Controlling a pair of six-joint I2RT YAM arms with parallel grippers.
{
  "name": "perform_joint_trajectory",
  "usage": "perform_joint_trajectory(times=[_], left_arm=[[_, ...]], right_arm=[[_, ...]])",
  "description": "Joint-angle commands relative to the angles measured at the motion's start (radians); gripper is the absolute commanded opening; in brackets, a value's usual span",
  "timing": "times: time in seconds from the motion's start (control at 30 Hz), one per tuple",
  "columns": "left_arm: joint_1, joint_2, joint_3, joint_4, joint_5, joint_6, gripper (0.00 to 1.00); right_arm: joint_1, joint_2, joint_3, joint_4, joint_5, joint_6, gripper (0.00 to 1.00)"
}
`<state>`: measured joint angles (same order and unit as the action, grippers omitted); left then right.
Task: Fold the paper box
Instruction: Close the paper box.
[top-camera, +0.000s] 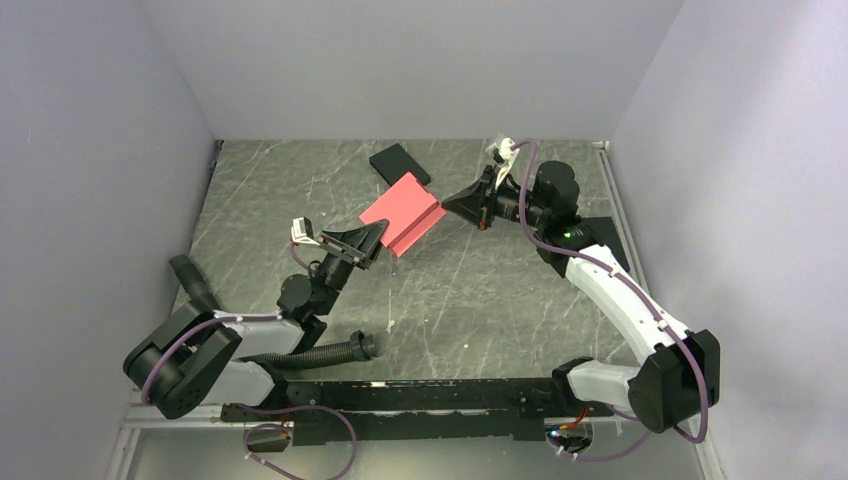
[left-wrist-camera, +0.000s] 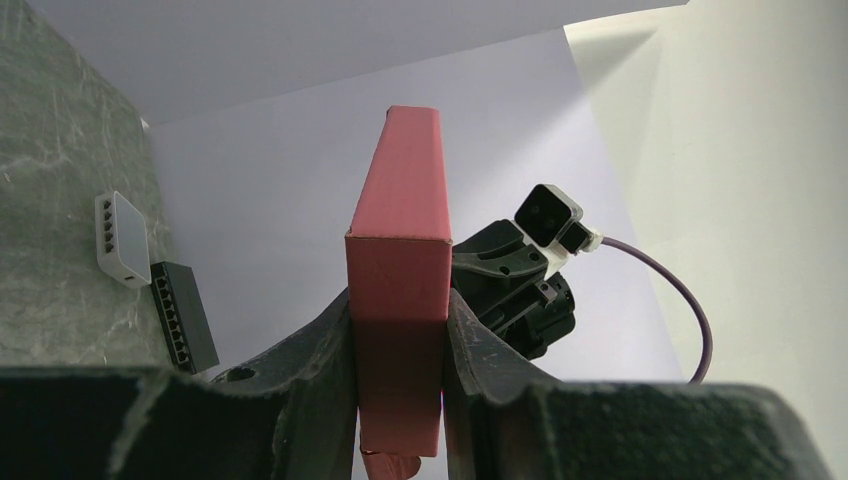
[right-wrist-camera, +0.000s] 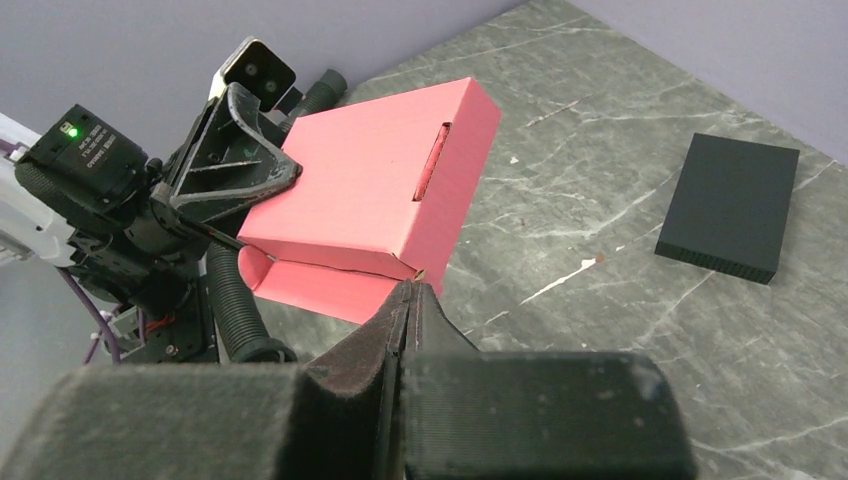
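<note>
Paper box (top-camera: 402, 213) clamped in left fingers (left-wrist-camera: 322, 345) | right fingers (right-wrist-camera: 392, 330) together | black box (top-camera: 400, 163) beyond

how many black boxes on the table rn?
1 for sure: the black box lies flat at the far side, just behind the pink box. A dark flat shape under the right arm may be another.

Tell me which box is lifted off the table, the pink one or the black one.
The pinkish-red paper box: the left claw grips it above the table. The black box lies flat on the table, untouched.
</note>
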<state>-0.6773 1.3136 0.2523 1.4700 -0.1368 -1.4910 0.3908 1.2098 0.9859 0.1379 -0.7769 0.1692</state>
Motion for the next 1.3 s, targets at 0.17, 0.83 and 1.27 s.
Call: perform_joint_trajectory(times=[0.17, 0.83, 1.27], left_arm=[[0.002, -0.013, 0.008, 0.073, -0.033, -0.014, 0.00], [0.003, -0.012, 0.006, 0.081, -0.043, -0.009, 0.00], [0.002, -0.008, 0.005, 0.081, -0.025, -0.014, 0.00]], right_arm=[[0.014, -0.004, -0.004, 0.049, -0.046, 0.005, 0.00], [0.025, 0.001, 0.003, 0.034, -0.038, -0.015, 0.00], [-0.001, -0.021, 0.056, -0.033, 0.004, -0.056, 0.24]])
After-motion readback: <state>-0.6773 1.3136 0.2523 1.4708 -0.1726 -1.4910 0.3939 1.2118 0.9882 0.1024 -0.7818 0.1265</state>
